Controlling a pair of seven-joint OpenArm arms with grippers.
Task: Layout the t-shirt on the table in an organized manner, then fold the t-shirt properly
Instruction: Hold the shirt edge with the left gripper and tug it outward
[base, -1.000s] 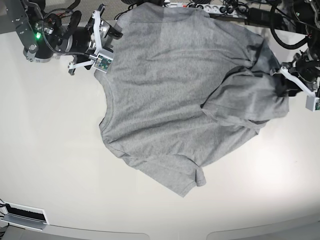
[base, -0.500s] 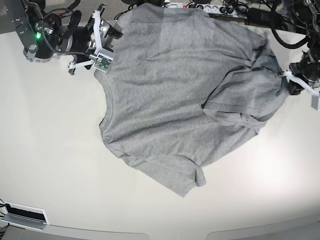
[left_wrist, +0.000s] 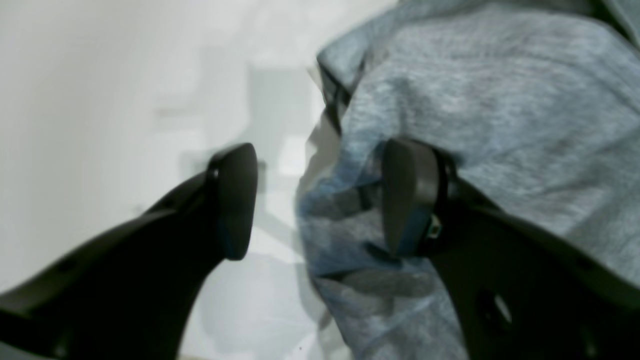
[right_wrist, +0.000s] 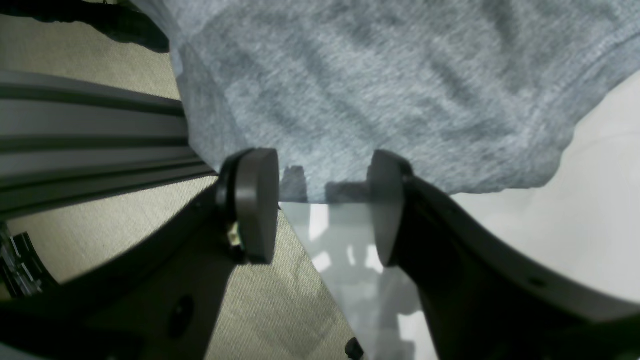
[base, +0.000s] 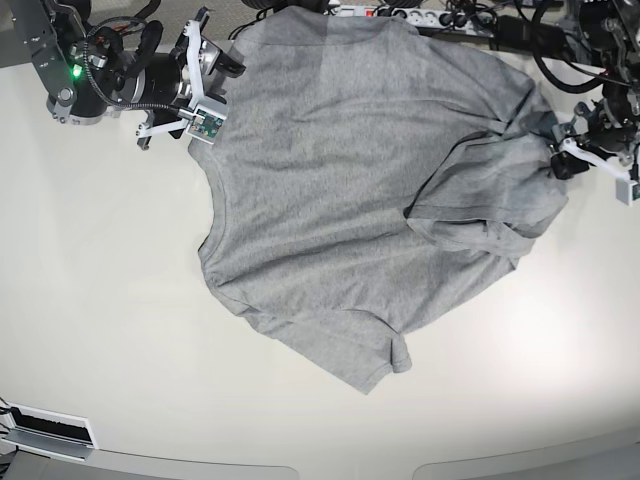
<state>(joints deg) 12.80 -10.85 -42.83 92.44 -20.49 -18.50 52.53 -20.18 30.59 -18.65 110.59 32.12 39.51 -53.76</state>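
The heather-grey t-shirt (base: 340, 190) lies plain side up across the off-white table (base: 100, 300), its right part folded over onto itself (base: 490, 200). My left gripper (base: 563, 158) stands at that folded part's outer edge. In the left wrist view it is open (left_wrist: 320, 200): one finger (left_wrist: 407, 200) rests over the t-shirt (left_wrist: 500, 110), the other finger (left_wrist: 232, 200) is over bare table (left_wrist: 100, 75), and nothing is pinched. My right gripper (base: 222, 90) is open (right_wrist: 320, 205) at the t-shirt's hem (right_wrist: 400, 90) by the table's edge (right_wrist: 350, 260).
Power strips and cables (base: 430, 15) line the table's back edge, where the shirt's top reaches the rim. A flat device (base: 45, 430) sits at the front left corner. Beyond the table's edge, the right wrist view shows floor and a metal rail (right_wrist: 75, 125).
My left gripper closed on the folded edge, carried it back and to the left, then opened and let it go. The folded part now lies more compact. The right arm has not moved.
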